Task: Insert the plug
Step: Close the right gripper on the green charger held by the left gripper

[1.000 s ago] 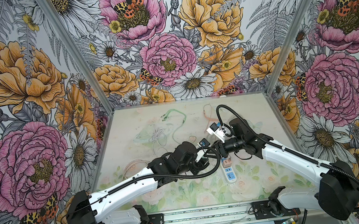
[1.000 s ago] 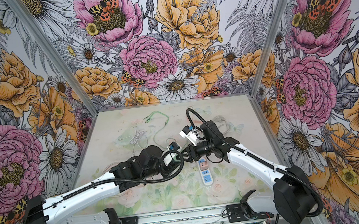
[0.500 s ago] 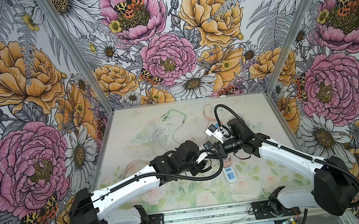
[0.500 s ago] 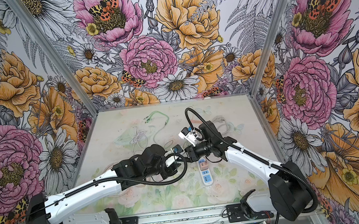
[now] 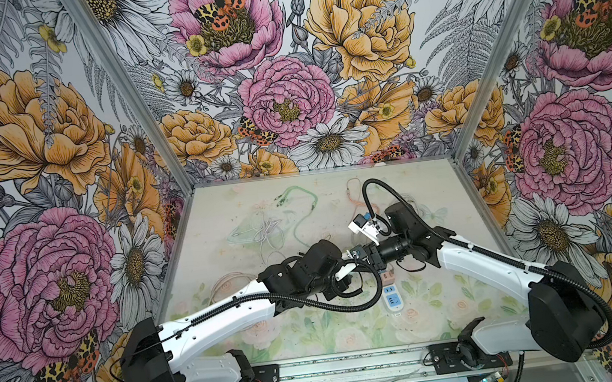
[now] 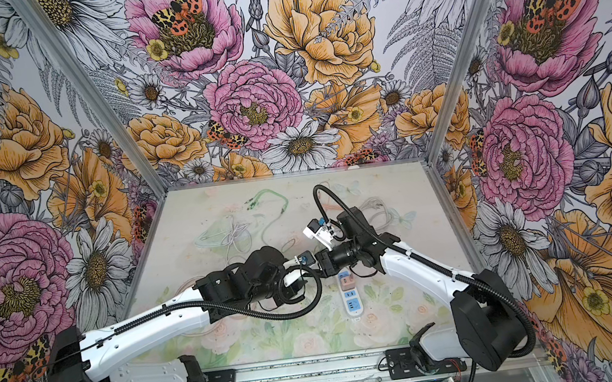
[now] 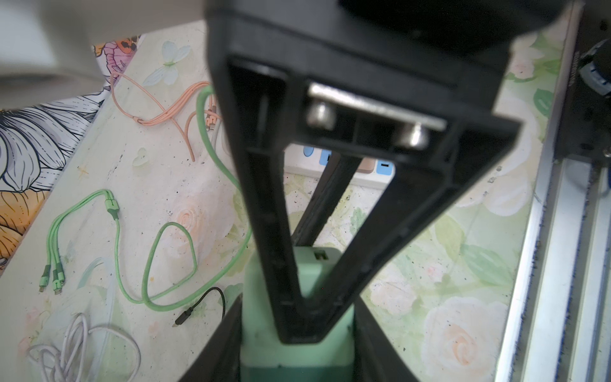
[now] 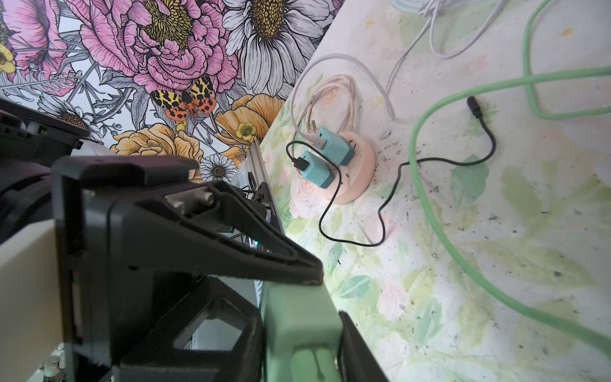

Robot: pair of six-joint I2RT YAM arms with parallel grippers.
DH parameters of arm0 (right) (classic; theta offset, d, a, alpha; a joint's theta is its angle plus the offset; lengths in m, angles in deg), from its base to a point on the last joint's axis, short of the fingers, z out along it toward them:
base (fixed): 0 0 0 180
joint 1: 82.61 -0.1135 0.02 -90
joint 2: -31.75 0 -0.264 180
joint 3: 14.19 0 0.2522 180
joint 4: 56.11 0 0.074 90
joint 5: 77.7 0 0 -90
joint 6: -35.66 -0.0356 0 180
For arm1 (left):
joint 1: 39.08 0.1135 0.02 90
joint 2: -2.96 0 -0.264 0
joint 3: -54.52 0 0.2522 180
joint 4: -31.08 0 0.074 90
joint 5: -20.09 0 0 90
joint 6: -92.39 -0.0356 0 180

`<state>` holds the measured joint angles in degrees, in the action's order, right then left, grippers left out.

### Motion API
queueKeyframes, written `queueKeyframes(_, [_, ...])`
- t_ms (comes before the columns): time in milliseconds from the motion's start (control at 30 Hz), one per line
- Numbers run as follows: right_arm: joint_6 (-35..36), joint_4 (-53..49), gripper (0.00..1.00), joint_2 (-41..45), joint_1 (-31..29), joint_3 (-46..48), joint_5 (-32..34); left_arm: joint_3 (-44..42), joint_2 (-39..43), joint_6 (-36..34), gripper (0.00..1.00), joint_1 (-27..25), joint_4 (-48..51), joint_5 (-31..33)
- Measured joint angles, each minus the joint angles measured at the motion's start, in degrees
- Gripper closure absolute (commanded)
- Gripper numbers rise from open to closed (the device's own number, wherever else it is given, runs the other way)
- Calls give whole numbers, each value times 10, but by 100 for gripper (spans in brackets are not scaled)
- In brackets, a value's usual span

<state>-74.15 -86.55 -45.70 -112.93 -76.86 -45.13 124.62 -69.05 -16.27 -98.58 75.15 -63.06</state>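
The plug [image 7: 314, 264] is a mint-green adapter block held in the air over the middle of the table. My left gripper [image 7: 297, 344] is shut on it, a jaw on each side. My right gripper [image 8: 302, 334] is closing on the same plug [image 8: 297, 307] from the opposite side. One finger [image 7: 274, 231] of the right gripper lies across the plug in the left wrist view. In both top views the two grippers meet tip to tip [image 5: 357, 258] [image 6: 309, 266], hiding the plug. A white power strip [image 5: 393, 301] [image 6: 351, 302] with blue sockets lies just below them.
A pink adapter [image 5: 387, 278] sits on the strip's far end. A round pink socket hub [image 8: 355, 172] carries two teal adapters with cables. Green cable [image 5: 300, 208], white cable [image 5: 268, 231], orange cable [image 5: 355, 190] and a black cable [image 8: 463, 158] lie loose on the table.
The left gripper and the right gripper have hardly moved from where they meet. The right jaws have narrowed onto the plug that the left gripper holds.
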Motion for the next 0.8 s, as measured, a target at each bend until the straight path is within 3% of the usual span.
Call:
queueKeyframes(100, [1, 2, 64, -6, -3, 0, -6, 0, 0, -9, 62, 0, 0, 1])
queueKeyframes(233, [-9, 2, 76, -7, -3, 0, -9, 0, 0, -19, 61, 0, 2, 4])
queueKeyframes(333, [-10, 3, 100, -7, -3, 0, -9, 0, -1, -23, 54, 0, 2, 5])
queueKeyframes(533, [2, 4, 100, -7, -10, 0, 0, 2, -1, -22, 31, 0, -24, 11])
queueKeyframes(800, [10, 3, 100, 11, 4, 0, 16, -5, 25, 9, 27, 5, -49, 22])
